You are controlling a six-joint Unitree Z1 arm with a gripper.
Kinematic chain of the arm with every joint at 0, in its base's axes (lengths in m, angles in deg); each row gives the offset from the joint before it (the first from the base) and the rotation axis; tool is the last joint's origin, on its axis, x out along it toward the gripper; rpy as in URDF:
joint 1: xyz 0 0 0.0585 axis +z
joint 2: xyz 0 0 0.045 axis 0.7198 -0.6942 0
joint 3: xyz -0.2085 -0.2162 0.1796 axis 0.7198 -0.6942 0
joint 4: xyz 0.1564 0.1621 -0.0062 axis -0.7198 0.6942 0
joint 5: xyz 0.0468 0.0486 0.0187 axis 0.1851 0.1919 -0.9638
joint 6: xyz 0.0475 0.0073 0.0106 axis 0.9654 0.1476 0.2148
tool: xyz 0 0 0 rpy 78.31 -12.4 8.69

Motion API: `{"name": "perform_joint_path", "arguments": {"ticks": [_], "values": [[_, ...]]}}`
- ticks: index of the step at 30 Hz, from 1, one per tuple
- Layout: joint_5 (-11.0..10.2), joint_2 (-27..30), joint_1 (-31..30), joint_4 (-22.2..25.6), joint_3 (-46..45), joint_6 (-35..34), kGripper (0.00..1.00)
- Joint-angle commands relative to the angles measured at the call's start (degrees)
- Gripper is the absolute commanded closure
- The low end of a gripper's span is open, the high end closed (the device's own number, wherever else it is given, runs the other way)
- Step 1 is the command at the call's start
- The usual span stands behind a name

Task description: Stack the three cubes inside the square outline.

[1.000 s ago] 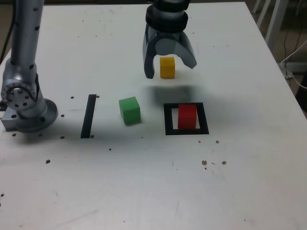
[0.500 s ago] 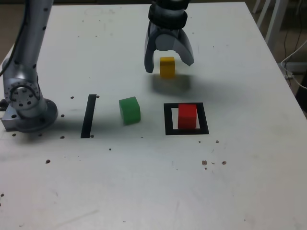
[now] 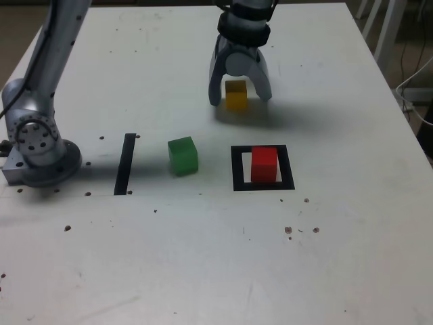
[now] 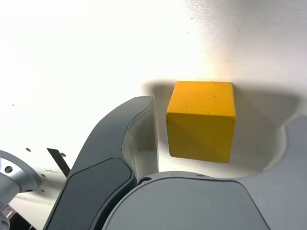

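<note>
No legible text, labels, numbers or signs anywhere in either view.

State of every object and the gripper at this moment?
yellow cube: on the table, between the open fingers, ungrasped
red cube: inside the square outline
green cube: on the table, outside the outline
gripper: open, lowered around the yellow cube

Red cube (image 3: 264, 164) sits inside the square outline (image 3: 263, 185); green cube (image 3: 183, 155) beside it; yellow cube (image 3: 235, 95) nearer the worktop's far edge.
</note>
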Motion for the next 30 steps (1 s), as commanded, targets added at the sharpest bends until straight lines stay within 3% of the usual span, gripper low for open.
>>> {"name": "perform_joint_path", "arguments": {"ticks": [1,5,8,30], "values": [[-0.4,-0.3,0.1,0.2,0.3,-0.2,0.40],[-1.3,-0.3,0.1,0.2,0.3,-0.5,0.61],[-1.7,-0.2,0.0,0.0,0.1,-0.5,0.69],[-2.0,0.8,-2.1,0.4,-0.5,-1.5,0.70]]}}
